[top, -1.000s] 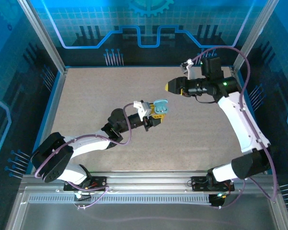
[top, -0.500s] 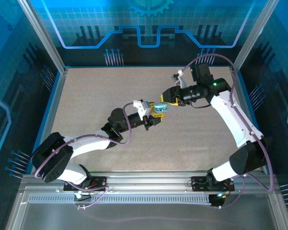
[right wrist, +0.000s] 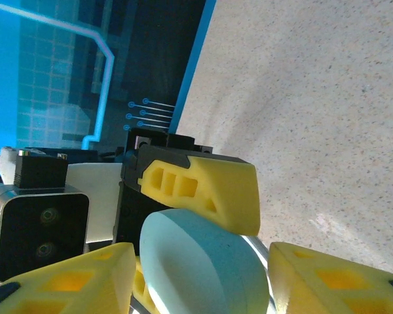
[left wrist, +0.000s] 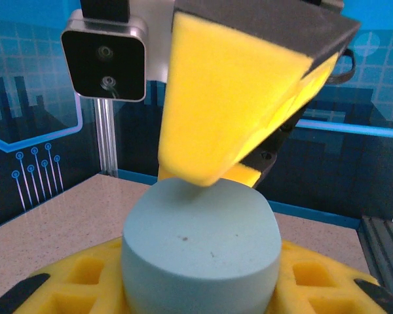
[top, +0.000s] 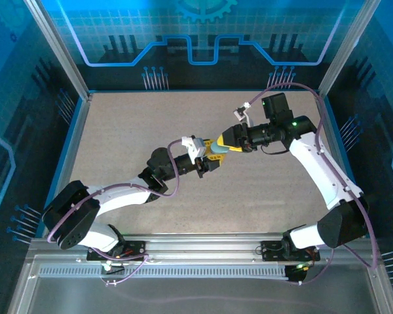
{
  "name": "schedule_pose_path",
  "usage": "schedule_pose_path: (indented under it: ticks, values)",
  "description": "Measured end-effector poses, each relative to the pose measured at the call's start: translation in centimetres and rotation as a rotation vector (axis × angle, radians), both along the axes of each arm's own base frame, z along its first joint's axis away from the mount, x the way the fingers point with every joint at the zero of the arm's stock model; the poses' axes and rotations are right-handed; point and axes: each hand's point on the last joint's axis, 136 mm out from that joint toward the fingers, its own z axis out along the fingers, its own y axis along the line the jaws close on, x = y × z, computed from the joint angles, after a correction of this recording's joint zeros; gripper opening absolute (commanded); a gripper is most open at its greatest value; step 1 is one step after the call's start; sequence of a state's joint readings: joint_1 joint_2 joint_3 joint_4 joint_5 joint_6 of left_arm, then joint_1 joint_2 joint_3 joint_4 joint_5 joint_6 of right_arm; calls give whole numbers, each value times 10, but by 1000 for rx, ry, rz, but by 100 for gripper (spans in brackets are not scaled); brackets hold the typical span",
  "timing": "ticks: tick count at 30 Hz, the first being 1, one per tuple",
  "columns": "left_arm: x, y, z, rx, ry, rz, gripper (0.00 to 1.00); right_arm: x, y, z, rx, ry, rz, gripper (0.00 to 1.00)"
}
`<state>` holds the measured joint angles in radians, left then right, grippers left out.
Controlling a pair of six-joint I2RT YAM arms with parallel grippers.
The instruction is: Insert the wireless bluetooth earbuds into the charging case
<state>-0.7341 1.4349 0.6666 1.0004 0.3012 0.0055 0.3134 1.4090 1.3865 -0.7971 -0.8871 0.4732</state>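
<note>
Over the last second the right gripper [top: 224,140] moved the last short way in to the middle of the table [top: 118,131]. There it met the left gripper [top: 211,156], which had not moved. As it came, its jaws widened.

The left gripper stayed pinched on the light-blue case [left wrist: 200,248], holding it clear of the table with a yellow pad on either side. In the left wrist view one right finger [left wrist: 229,98] sat on, or just above, the case's rounded top. The right wrist view showed the right fingers spread to either side of the case — straddling it, not yet squeezing, as far as I could judge.

The case looked like a smooth closed block, with no seam or gap that I could make out. So I could not tell whether the earbuds lay inside it or somewhere else.

My reading was that the right arm had come to work on the case — probably the lid — while the left steadied it. The risk lay in a push from above tipping the case out of the left pads.
</note>
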Motion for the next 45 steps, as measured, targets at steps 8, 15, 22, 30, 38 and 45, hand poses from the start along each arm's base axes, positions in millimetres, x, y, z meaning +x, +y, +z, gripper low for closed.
schedule_pose_path:
  ticks: [8,15,22,30,38,45]
  values:
    - [-1,0,3,-11,-3,-4,30,-6,4,1,48,35,31,50]
    - [-1,1,7,-23,-17,-4,30,-9,6,4,71,39,51,49]
    - [-2,1,9,-25,-20,-3,34,-9,3,4,82,41,54,25]
    - [2,4,3,1,2,24,58,-4,0,-2,89,62,29,16]
    - [4,16,8,-13,0,89,68,30,-36,-51,41,137,-187,15]
    - [3,31,14,-29,-15,152,71,52,-48,-146,-95,289,-289,17]
